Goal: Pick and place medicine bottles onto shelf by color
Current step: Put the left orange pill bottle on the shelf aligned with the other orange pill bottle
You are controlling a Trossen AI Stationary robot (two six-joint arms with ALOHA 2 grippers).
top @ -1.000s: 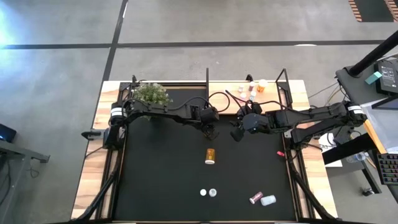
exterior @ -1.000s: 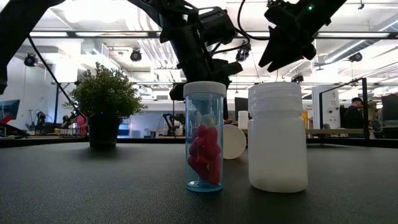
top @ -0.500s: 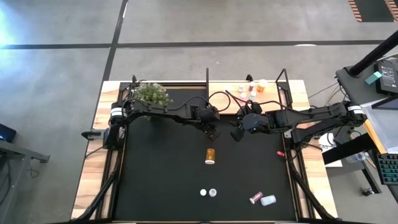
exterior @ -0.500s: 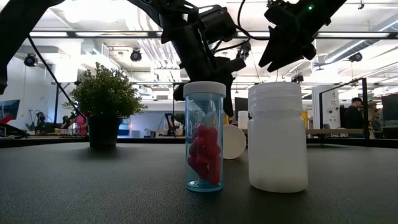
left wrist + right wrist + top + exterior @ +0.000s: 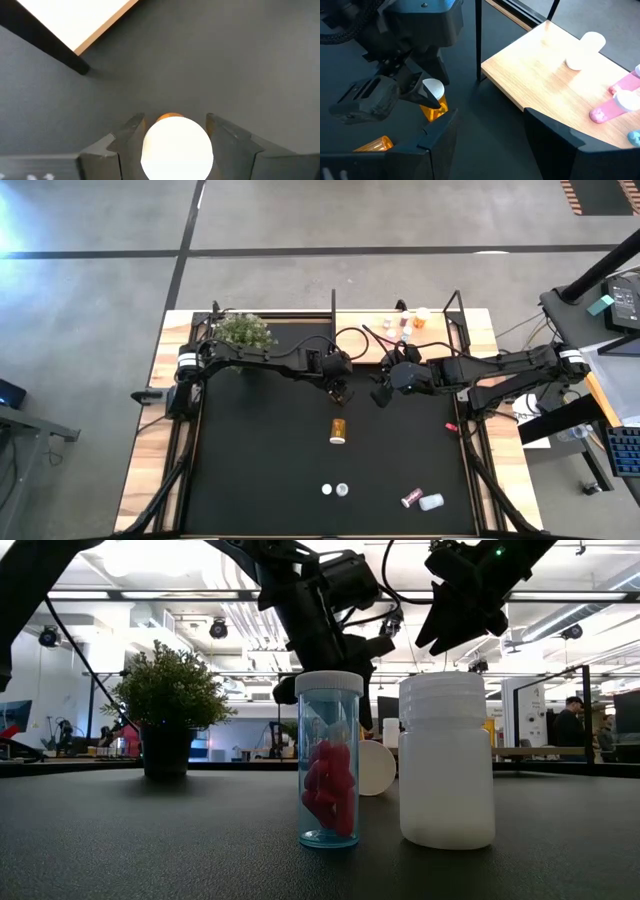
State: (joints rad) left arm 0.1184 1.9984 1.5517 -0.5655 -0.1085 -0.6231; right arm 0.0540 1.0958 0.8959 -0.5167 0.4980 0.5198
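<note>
My left gripper hangs over the middle of the black mat, shut on an orange medicine bottle with a white cap. My right gripper stands open just to its right, nothing between its fingers. The shelf, a light wooden board in a black frame, stands at the table's far edge; white, pink and blue bottles stand on it. A second orange bottle lies on its side on the mat. My left gripper pinches the orange bottle between its two fingers, at the upper part of the body just under the cap. The fingers slant down from the table's left. The bottle sits tilted, cap toward the wrist, and looks clear of the mat.
Near the front edge stand a clear bottle of pink pills and a white bottle; a pink bottle and a white one lie to their right. A potted plant is at the far left. A red speck lies at the right.
</note>
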